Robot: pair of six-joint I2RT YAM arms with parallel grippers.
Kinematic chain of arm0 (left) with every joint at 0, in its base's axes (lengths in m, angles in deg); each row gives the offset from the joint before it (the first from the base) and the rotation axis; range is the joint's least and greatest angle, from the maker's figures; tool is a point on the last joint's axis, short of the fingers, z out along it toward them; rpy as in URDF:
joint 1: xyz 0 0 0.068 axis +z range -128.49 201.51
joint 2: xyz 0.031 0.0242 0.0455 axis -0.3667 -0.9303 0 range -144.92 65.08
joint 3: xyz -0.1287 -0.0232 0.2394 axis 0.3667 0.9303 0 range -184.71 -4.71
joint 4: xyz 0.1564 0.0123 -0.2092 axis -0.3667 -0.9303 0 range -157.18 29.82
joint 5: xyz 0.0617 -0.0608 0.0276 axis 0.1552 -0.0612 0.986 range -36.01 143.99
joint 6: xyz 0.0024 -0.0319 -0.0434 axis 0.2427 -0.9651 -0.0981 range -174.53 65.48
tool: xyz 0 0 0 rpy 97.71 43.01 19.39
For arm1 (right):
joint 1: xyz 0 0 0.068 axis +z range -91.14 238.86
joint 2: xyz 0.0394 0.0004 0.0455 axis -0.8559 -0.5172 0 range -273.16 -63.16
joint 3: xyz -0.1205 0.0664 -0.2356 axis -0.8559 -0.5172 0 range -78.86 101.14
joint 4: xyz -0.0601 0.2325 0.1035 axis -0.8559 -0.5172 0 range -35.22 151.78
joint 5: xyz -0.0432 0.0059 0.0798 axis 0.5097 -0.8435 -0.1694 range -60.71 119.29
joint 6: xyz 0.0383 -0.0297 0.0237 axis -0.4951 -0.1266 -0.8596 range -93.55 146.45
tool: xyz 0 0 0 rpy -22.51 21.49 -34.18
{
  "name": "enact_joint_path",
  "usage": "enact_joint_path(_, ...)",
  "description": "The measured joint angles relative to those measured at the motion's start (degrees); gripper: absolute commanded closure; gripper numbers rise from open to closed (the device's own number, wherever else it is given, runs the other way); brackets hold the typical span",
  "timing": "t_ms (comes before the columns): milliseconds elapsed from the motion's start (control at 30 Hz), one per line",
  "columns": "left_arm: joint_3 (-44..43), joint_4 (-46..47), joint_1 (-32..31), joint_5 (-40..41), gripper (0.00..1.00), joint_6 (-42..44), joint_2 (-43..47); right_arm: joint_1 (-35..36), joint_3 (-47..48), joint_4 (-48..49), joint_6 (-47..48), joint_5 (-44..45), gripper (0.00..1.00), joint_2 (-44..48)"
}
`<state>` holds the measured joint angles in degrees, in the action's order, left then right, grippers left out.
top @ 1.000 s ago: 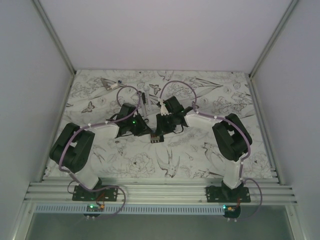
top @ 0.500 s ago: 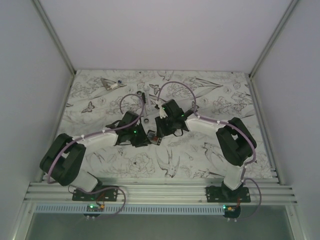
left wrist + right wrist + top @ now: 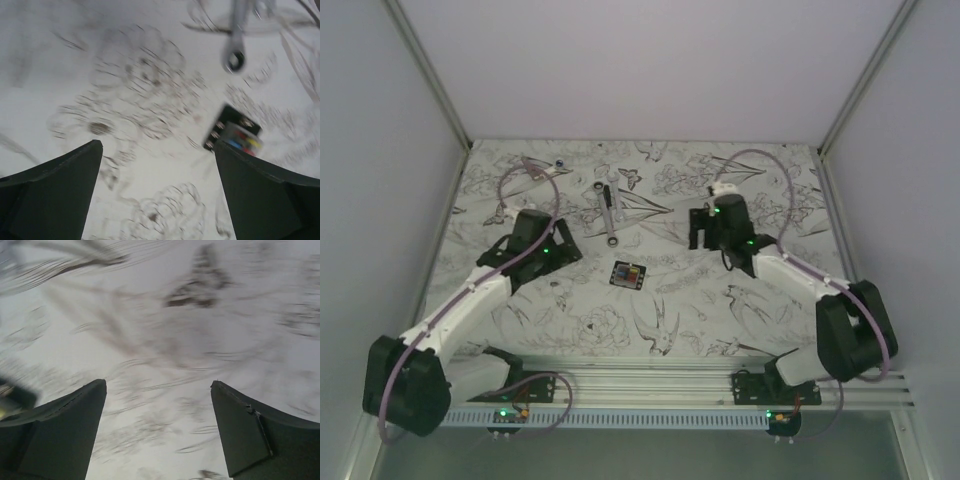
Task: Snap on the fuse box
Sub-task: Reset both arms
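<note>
The fuse box (image 3: 628, 274), a small black square with red, yellow and blue fuses on top, lies flat on the patterned table, and neither gripper touches it. In the left wrist view the fuse box (image 3: 235, 132) shows blurred just beyond my right-hand finger. My left gripper (image 3: 563, 252) hangs to the left of it, open and empty (image 3: 157, 147). Up and to the right of the box, my right gripper (image 3: 699, 232) is open too, with only the table cloth between its fingers (image 3: 159, 384).
A grey metal wrench (image 3: 608, 215) lies behind the fuse box, and its ring end (image 3: 234, 55) shows in the left wrist view. A small metal piece (image 3: 535, 165) sits at the far left corner. White walls close in the table on three sides.
Both grippers were together over the fuse box at the table's middle. They have opened and swung apart, left arm to the left, right arm to the right, leaving the box on the table.
</note>
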<state>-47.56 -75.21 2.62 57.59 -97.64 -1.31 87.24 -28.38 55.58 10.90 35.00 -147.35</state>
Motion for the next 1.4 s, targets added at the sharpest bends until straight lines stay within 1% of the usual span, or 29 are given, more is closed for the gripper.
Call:
enact_joint_path(100, 0.63, -0.44, 4.11, 6.58, 0.0, 2.89, 2.62, -5.11, -6.14, 6.95, 0.61, 8.0, 0.01, 3.82)
enact_joint_path(133, 0.98, -0.11, 5.49, 8.9, 0.0, 4.37, 3.02, -6.47, -8.61, 10.05, 1.36, 11.17, 0.01, 4.81)
enact_joint_path(267, 2.38, 2.08, 10.62, 15.56, 0.0, 9.05, 2.12, -9.88, -15.41, 19.71, 4.63, 19.37, 0.01, 5.95)
enact_joint_path(333, 4.94, 6.58, 13.22, 18.43, 0.0, 12.17, 1.4, -11.39, -20.55, 27.3, 7.3, 22.58, 0.01, 6.16)
enact_joint_path(433, 10.56, 12.81, 16.79, 19.15, 0.0, 16.31, 1.22, -13.46, -27.39, 36.61, 9.49, 23.82, 0.01, 5.99)
enact_joint_path(500, 14.84, 18.53, 18.21, 19.52, 0.0, 19.3, 1.29, -14.6, -31.04, 42.88, 10.93, 23.69, 0.01, 5.31)
enact_joint_path(567, 18.64, 24.0, 18.43, 19.54, 0.0, 22.05, 1.31, -15.45, -34.45, 49.92, 12.46, 22.67, 0.01, 4.96)
enact_joint_path(633, 20.52, 27.3, 18.43, 19.45, 0.0, 24.57, 1.14, -16.11, -38.14, 58.1, 13.49, 21.27, 0.01, 4.33)
enact_joint_path(667, 20.72, 28.76, 18.45, 19.39, 0.0, 25.55, 0.76, -16.63, -39.06, 60.3, 13.68, 20.35, 0.01, 3.72)
enact_joint_path(800, 20.63, 37.31, 18.51, 17.0, 0.0, 29.44, -3.76, -21.0, -38.07, 64.19, 13.84, 12.41, 0.01, 1.07)
enact_joint_path(900, 20.17, 40.7, 18.51, 14.34, 0.0, 31.69, -8.39, -24.41, -36.5, 65.99, 13.49, 6.4, 0.0, -1.44)
enact_joint_path(1000, 19.87, 42.58, 18.53, 10.67, 0.0, 33.57, -10.82, -25.53, -36.17, 66.34, 13.42, 2.36, 0.01, -1.66)
enact_joint_path(1100, 19.1, 44.06, 18.51, 6.29, 0.0, 35.5, -11.63, -25.53, -36.15, 66.45, 13.4, 0.07, 0.01, -1.66)
enact_joint_path(1233, 18.64, 46.84, 18.51, 3.58, 0.0, 37.07, -12.07, -25.53, -36.15, 66.47, 13.4, -1.31, 0.0, -1.68)
enact_joint_path(1400, 18.86, 53.22, 18.53, 0.9, 0.0, 38.95, -17.75, -25.53, -36.15, 66.51, 13.4, -1.84, 0.01, -1.68)
